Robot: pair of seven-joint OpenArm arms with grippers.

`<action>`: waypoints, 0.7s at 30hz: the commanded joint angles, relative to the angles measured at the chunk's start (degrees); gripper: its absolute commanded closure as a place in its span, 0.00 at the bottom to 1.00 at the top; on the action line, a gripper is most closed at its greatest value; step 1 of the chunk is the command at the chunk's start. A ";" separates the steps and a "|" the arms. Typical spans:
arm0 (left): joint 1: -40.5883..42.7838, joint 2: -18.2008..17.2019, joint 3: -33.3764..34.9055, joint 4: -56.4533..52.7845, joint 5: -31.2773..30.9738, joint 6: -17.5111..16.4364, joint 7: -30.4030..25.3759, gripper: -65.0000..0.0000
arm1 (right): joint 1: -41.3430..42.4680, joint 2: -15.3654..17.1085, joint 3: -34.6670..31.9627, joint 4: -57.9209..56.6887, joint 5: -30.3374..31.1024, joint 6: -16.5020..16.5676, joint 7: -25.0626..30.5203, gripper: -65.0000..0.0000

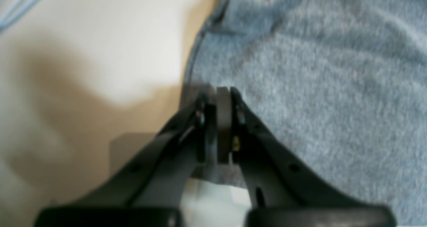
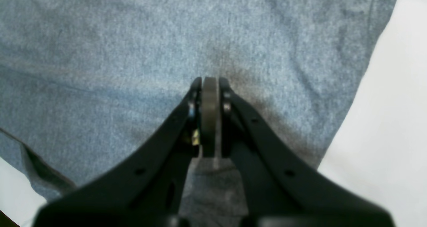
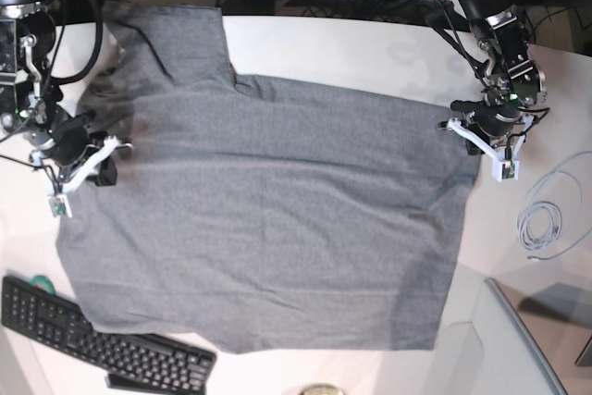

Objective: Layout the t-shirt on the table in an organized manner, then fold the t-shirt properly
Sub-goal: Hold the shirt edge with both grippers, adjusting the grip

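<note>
Heather-grey soft knit t-shirt (image 3: pixel 268 219): limp, light; best pinched at its hem edges; both black grippers (image 1: pixel 218 90) (image 2: pixel 210 81) closed, empty

A white table (image 3: pixel 370 53) with a curved far edge carried a heather-grey t-shirt (image 3: pixel 268 219), spread flat and nearly covering its middle; one sleeve reached toward the far left corner; the hem lay along the right side, with bare tabletop beyond it; a black keyboard (image 3: pixel 102 344) rested at the near left corner, just beside the shirt's edge; a coiled pale cable (image 3: pixel 546 224) lay on the right, apart from the fabric.
</note>
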 commanded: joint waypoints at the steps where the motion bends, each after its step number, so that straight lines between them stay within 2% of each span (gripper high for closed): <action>1: -0.74 -0.87 -0.10 1.01 -0.30 0.12 -1.14 0.95 | 0.75 0.77 0.46 0.86 0.53 0.29 1.15 0.97; 6: -0.65 -0.87 -0.54 1.63 -0.30 0.12 -1.14 0.94 | 0.84 0.77 0.46 0.86 0.53 0.29 1.15 0.97; 7: -0.74 -0.87 -0.54 1.63 -0.30 0.12 -1.05 0.91 | 0.84 0.77 0.46 0.86 0.53 0.29 1.15 0.97; 13: -0.83 -0.87 -0.10 1.10 -0.21 0.12 -1.05 0.60 | 0.84 0.77 0.46 0.86 0.53 0.29 1.15 0.97; 21: -0.83 -0.87 -0.10 1.01 -0.21 0.12 -0.96 0.59 | 0.84 0.77 0.46 0.86 0.53 0.29 1.15 0.97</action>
